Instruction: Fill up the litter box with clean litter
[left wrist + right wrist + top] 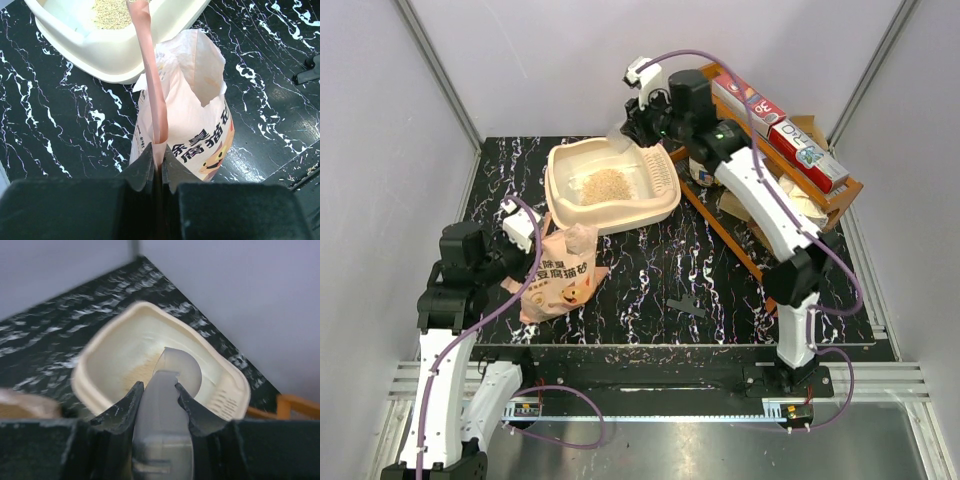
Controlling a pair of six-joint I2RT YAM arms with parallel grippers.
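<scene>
From above, the litter box (558,172) sits on the counter (650,270), a small loose heap of litter (605,185) in its middle. I judge the grains light, free-running and easy to spill. My right claw (633,128) hangs over its far rim, clamped on a clear scoop (617,133).

Left wrist: my left claw (158,152) is clenched on the torn pink lip of the bag (200,130), which is soft and floppy, mouth open, contents hidden.

Right wrist: the scoop's stiff handle is the sound hold; what its bowl carries I cannot tell.
</scene>
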